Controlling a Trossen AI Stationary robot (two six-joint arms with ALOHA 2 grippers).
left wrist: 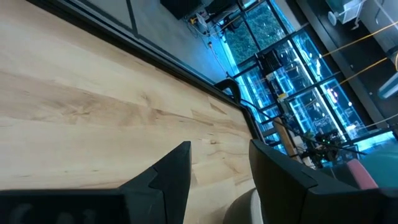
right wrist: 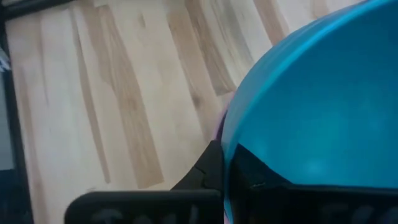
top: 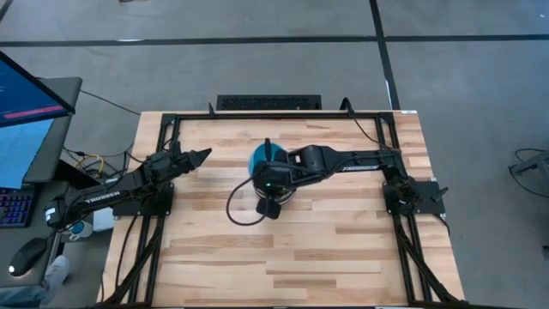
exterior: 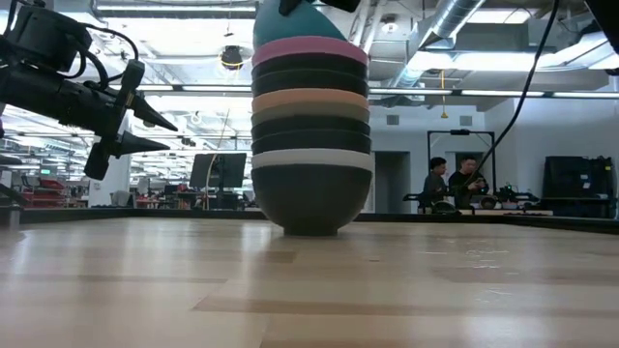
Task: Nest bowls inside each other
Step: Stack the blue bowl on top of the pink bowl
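Note:
A stack of several nested bowls [exterior: 309, 135] stands upright on its dark bottom bowl [exterior: 311, 201] in the middle of the table. Pink [exterior: 309, 50], orange [exterior: 309, 100] and white [exterior: 309, 158] rims show between black ones. The bright blue bowl [top: 260, 158] is on top, tilted, in the pink one. My right gripper [top: 271, 178] is shut on the blue bowl [right wrist: 311, 112]. My left gripper [top: 202, 155] hovers open above the table, left of the stack, also seen in the low view [exterior: 160, 135] and the left wrist view [left wrist: 221, 177]. My right gripper [right wrist: 225, 155] grips the blue bowl by its rim [right wrist: 231, 140], on the side toward the table's near edge. One finger [right wrist: 205, 169] is outside the wall and the other inside the hollow. The bowl is tilted, and its underside sits in the pink bowl.
A black frame [top: 167, 120] runs along the table's far, left and right edges. A cable [top: 236, 206] loops in the air beside the right wrist. Bare wood lies toward the near edge [top: 283, 266]. People [exterior: 455, 184] stand far back in the room.

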